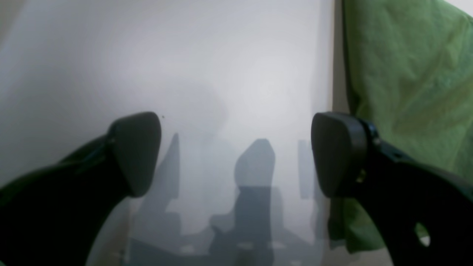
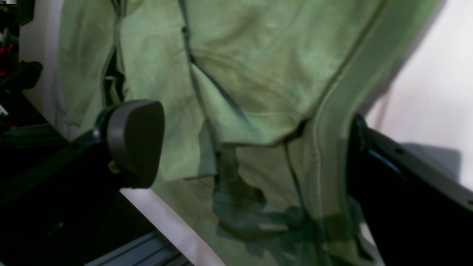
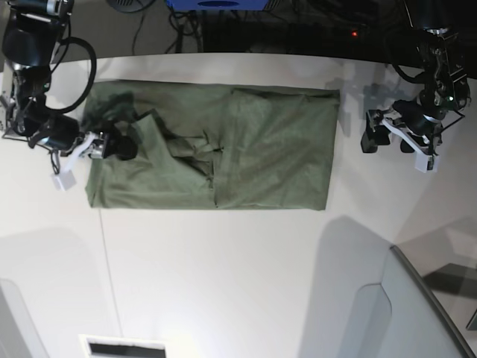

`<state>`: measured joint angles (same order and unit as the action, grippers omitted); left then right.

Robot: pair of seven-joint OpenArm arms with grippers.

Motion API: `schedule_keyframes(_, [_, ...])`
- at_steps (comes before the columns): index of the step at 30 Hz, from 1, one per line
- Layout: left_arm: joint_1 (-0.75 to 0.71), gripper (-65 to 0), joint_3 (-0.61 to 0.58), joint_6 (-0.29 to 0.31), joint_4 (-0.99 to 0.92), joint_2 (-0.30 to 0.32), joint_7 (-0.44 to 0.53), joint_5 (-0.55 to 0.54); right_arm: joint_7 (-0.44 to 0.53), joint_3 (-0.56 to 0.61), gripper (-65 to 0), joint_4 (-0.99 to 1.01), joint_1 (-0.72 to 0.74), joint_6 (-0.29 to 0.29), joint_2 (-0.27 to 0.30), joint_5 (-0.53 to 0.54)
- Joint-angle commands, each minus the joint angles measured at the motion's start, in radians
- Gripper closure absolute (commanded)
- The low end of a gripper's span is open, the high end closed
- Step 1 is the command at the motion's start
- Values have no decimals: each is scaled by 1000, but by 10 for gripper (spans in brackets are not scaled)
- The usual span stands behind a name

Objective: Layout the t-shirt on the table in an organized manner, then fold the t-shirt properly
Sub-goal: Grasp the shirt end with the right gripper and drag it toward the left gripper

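The olive-green t-shirt [image 3: 261, 149] lies across the far half of the white table [image 3: 223, 268] as a rough rectangle, with rumpled folds in its left half. My right gripper [image 3: 119, 145] is down at the shirt's left edge. In the right wrist view it [image 2: 251, 147] stands open, with shirt fabric [image 2: 258, 74] and a seamed edge between the jaws. My left gripper [image 3: 375, 139] is open beside the shirt's right edge and clear of it. In the left wrist view it [image 1: 236, 155] is over bare table [image 1: 184, 74], with the shirt [image 1: 406, 74] off to the right.
A grey angled panel [image 3: 417, 313] occupies the near right corner. Cables and a blue object [image 3: 216, 4] lie beyond the far edge. There is a slot [image 3: 123, 347] at the near edge. The right wrist view shows the table edge with a metal rail [image 2: 140, 247] below it.
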<state>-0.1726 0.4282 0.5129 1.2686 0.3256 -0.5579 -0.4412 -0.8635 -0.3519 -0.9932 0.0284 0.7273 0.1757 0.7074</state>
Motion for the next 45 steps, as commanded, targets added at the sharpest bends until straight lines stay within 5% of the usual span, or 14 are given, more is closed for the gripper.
schedule_keyframes(1, [6,-625,4,5,15,17,22,-11,-82,9,-603,15,-6,-29,-6,-82])
schedule_keyframes(8, [0,-625,4,5,15,17,22,-11,-89,21,-534,10,-6,-29,-37,-87])
schedule_keyframes(19, [-2,-625,4,5,13,16,22,-11,-81,73,-527,15,-2,-29,-38,-84])
schedule_keyframes(27, [-3,-625,4,5,13,14,22,-11,-79,73,-270,32,35,-29,-40,-82])
schedule_keyframes(36, [2,-625,4,5,-30,14,22,-11,-50,72,-306,130,90,-29,-40,-82])
schedule_keyframes(42, [3,-625,4,5,-57,14,23,-11,-46,73,-24,133,94,-29,-40,-82])
schedule_keyframes(45, [5,-625,4,5,-56,14,23,-11,-46,72,-3,133,95,-29,-37,-82])
